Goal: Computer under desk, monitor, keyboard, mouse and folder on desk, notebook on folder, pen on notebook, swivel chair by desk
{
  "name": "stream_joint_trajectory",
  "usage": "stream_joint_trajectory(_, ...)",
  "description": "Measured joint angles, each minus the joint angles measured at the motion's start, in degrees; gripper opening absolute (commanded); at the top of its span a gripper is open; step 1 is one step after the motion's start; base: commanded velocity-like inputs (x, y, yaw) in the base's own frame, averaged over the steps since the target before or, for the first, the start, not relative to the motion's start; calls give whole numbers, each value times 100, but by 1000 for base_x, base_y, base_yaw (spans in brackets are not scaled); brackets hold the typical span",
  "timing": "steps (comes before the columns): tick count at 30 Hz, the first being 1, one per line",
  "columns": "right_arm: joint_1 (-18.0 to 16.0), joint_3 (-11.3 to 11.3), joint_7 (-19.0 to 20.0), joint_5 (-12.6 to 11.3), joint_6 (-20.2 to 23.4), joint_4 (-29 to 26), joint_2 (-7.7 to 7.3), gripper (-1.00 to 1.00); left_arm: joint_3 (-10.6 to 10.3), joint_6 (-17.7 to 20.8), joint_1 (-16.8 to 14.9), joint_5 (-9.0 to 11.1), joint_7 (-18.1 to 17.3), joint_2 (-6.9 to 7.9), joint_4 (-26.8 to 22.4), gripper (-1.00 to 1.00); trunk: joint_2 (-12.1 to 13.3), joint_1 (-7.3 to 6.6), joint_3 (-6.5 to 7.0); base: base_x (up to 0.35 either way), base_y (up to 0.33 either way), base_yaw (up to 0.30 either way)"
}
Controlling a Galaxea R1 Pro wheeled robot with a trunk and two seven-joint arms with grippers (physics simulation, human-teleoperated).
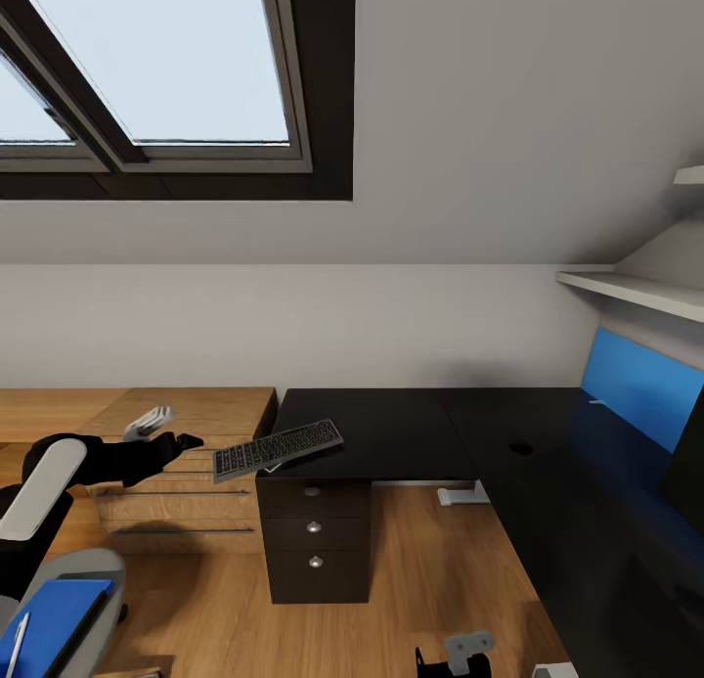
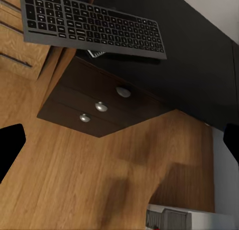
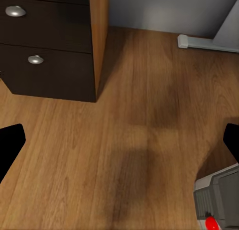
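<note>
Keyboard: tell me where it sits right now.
In the head view the keyboard lies on the near left corner of the desk, overhanging the edge above the drawer pedestal, just right of the left gripper.

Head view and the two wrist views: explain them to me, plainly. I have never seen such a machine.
This is a simulated wheeled robot with two arms, each ending in a two-fingered end effector.

The big picture comes from a camera on its head, looking down over a bedroom. The two smaller ones come from cameras near each end effector, looking along its fingers, which are the dark shapes at the side edges.

The black desk carries the keyboard at its corner, with part of it sticking out past the edge. The swivel chair at lower left has the blue folder on its seat.

The left end effector is open near the keyboard and holds nothing. The right end effector is open over the wooden floor.
</note>
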Motion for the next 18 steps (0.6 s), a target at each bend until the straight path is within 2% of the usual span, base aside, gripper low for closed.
stream_joint_trajectory(9,-2,4,-2,-2,10,0,46,100,0,-1,0,-14,-3,0,0,100,0,0,-9,0,0,0)
stream_joint_trajectory(18,-2,-12,-8,-8,17,-1,87,100,-4,0,0,-19,-6,7,0,100,1,0,-78,0,0,0)
